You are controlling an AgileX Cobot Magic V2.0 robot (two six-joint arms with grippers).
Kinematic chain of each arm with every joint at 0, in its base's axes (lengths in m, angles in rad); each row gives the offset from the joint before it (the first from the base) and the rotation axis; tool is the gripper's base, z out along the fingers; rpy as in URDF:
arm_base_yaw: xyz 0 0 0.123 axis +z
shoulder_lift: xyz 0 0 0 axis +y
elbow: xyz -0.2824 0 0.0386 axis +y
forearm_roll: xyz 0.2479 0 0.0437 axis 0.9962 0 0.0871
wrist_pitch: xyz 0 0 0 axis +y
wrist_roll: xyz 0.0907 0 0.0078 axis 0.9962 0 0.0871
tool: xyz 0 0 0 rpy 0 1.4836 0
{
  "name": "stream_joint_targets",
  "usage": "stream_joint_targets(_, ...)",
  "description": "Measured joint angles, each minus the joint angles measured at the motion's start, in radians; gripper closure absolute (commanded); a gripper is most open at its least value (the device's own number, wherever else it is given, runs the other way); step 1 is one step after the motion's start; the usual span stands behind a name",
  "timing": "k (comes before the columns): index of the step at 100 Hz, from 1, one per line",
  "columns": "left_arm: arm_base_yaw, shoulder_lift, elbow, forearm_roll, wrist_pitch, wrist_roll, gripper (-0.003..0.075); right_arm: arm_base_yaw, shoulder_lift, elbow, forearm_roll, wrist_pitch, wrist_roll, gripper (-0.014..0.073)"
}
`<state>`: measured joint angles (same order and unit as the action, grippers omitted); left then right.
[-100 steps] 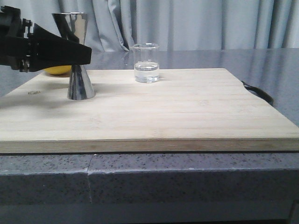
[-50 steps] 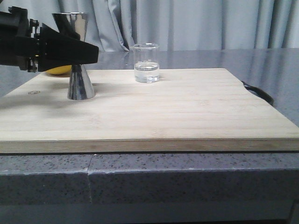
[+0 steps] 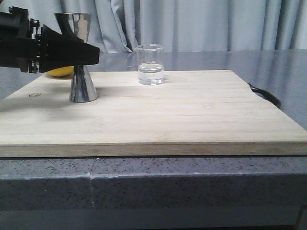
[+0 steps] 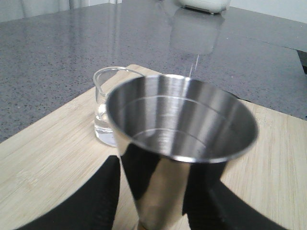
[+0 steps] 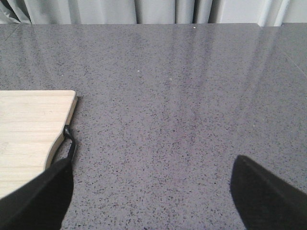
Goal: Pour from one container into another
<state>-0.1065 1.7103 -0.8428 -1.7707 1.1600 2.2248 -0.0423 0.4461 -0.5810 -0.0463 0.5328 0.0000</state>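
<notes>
nothing is poured yet: the beaker (image 3: 150, 64) stands beyond the left gripper (image 3: 79, 51), its liquid untouched, well apart. that gripper's jaws straddle the jigger (image 3: 80, 57); whether they pinch it i cannot tell. the right gripper (image 5: 148, 189) sits spread, empty.

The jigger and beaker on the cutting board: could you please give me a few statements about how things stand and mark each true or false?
1. The beaker holds some clear liquid. True.
2. The jigger lies tipped over on the cutting board. False: it stands upright.
3. The left hand has its fingers on either side of the jigger. True, as the left wrist view shows.
4. The right hand grips the beaker. False: it is open over bare countertop, holding nothing.
5. The jigger's upper cup is full. False: the left wrist view shows bare steel inside.
</notes>
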Motion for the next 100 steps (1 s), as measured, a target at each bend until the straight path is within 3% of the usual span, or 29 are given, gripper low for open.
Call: stream_joint_targets(100, -0.045, -0.055, -0.038, -0.001, -0.003, 0.0, 0.0446, 0.0, 0.0, -0.003, 0.002, -0.014, 0.0, -0.0003)
